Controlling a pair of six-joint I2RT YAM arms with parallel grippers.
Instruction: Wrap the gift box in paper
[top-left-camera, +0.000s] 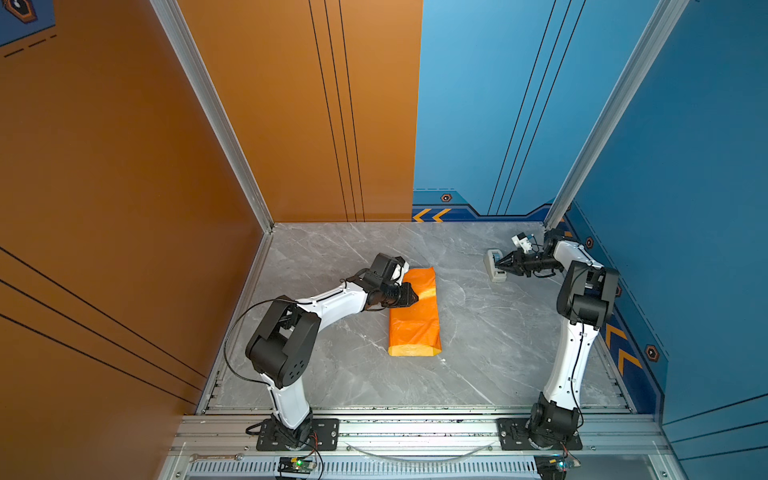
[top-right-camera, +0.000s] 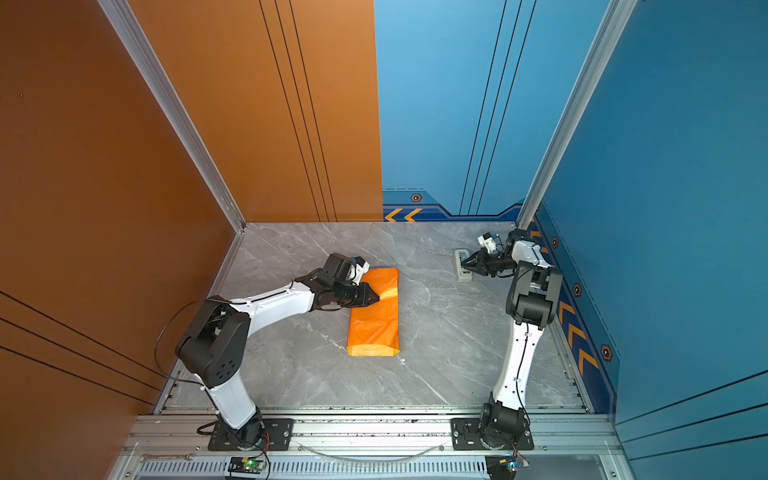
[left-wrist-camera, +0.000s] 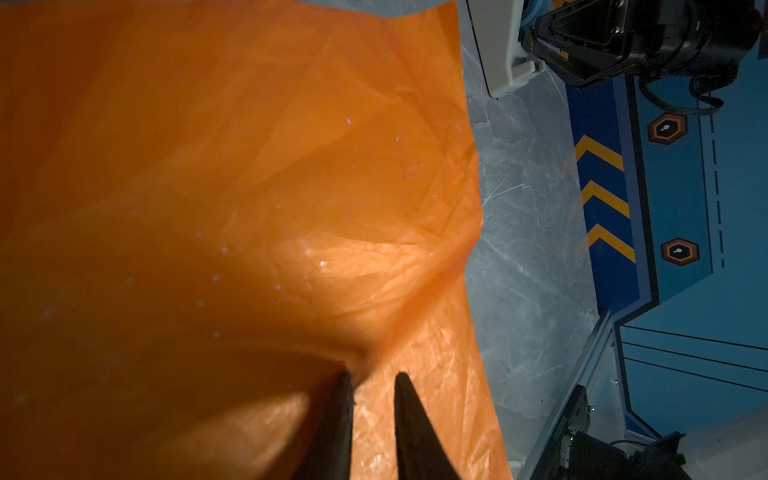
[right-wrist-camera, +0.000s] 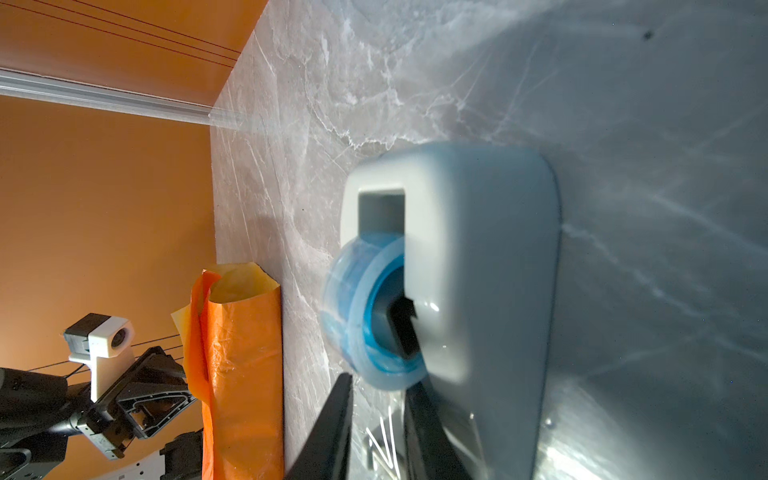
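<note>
Paper (top-left-camera: 415, 320): orange sleeve at tabletop (top-left-camera: 490, 345) centre; gift box hidden, presumably inside.
Left gripper (top-left-camera: 414, 296): jaws nearly together, tips on the paper's 10 o'clock edge; pinch unclear.
Right gripper (top-left-camera: 501, 263): at 2 o'clock, narrow jaws at tape dispenser (top-left-camera: 491, 257); grip unclear.
Advice: hold paper down; draw tape (right-wrist-camera: 365, 320) straight, slowly.
</note>
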